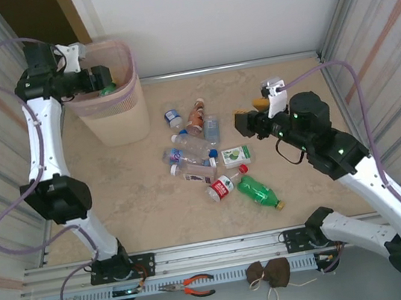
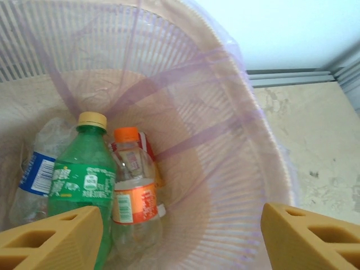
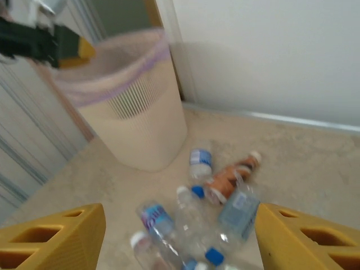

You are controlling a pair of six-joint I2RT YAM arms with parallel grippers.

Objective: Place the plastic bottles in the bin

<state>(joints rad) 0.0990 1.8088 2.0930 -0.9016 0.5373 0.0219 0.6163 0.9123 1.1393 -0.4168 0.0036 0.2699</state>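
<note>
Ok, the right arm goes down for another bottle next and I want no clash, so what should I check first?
1. Are the right fingers apart with nothing between them: ok.
2. Are there bottles on the table below the right fingers: ok, several lie there loose.
3. Are the left fingers apart and empty: ok.
4. Are the left fingers over the bin, well away from those bottles: ok.
5. Is there room in the bin: ok, the green bottle and its neighbours lie low inside.
</note>
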